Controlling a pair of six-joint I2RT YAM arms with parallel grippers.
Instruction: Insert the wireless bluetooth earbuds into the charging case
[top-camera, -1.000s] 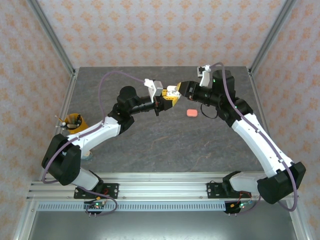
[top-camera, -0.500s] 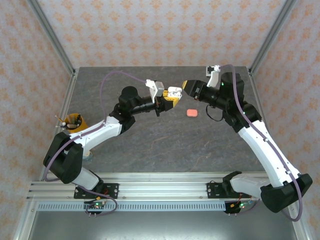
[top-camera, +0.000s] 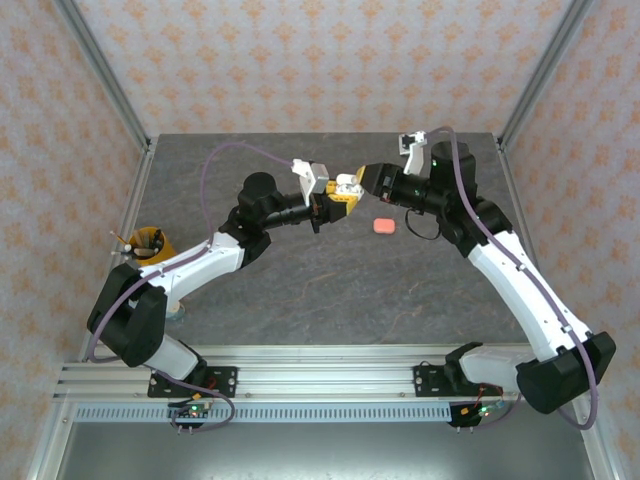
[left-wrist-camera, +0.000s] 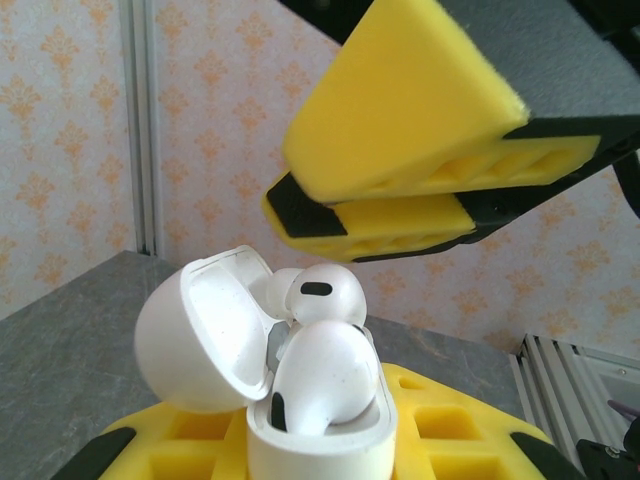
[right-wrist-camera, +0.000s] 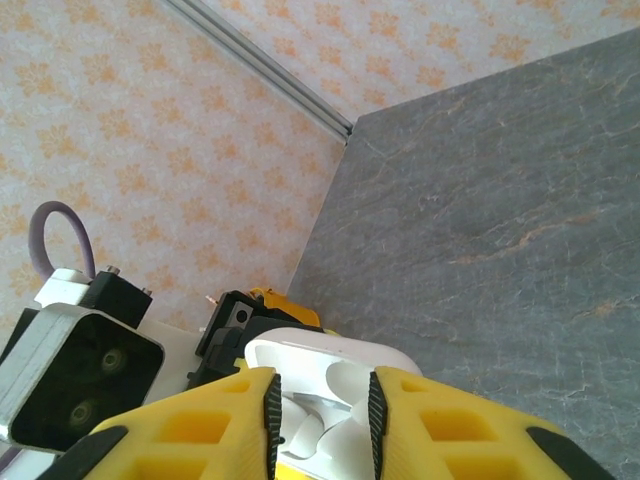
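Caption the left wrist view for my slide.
Left gripper holds the open white charging case, two white earbuds inside, with the right gripper hovering just above.

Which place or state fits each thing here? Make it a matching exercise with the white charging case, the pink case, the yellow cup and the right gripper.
Things:
1. white charging case
2. pink case
3. yellow cup
4. right gripper

Places or states:
A. standing by the left edge of the table
B. lid open, held in the fingers of the left gripper
C. poised just above the open case
D. lying alone on the table surface

Pairs: 1-B, 2-D, 3-A, 4-C
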